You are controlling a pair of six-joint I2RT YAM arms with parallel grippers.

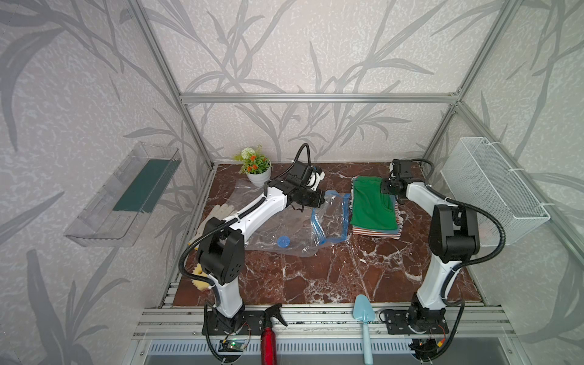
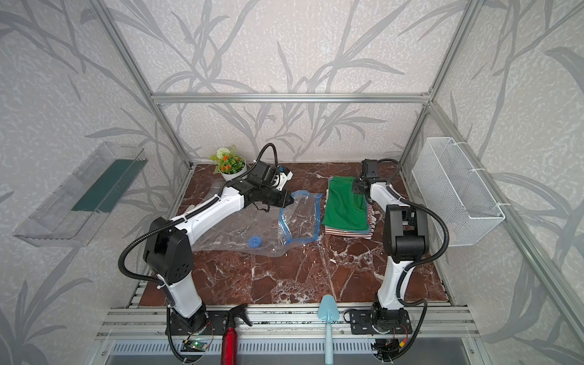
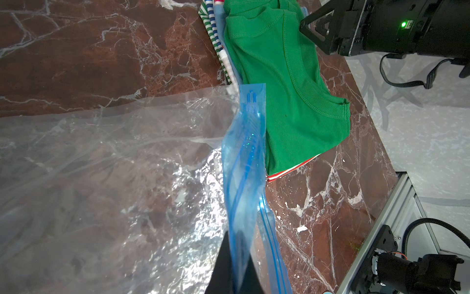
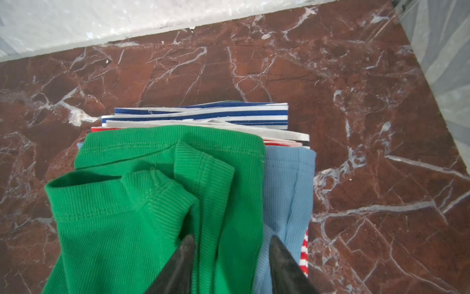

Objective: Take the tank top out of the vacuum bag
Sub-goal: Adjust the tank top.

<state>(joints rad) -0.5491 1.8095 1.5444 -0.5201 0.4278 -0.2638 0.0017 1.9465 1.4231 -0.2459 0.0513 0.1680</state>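
Left wrist view: the left claw is clenched on the blue zip strip of the vacuum bag, holding that edge up off the counter.
Right wrist view: the right claw is released. Its jaws stand apart with a fold of the green tank top between them, not pinched.
Tank top: out of the bag, lying on top of a folded pile of clothes toward the back right of the counter, just beside the bag's zip edge.
Bag: in both top views it lies crinkled on the left half of the counter, partly under the left arm, with its round blue valve on the near side.
Back of counter: a potted plant stands behind the bag.
Left edge: white gloves and a yellow sponge.
Front rail: a red spray bottle and a pale blue trowel.
Right wall: a white wire basket.
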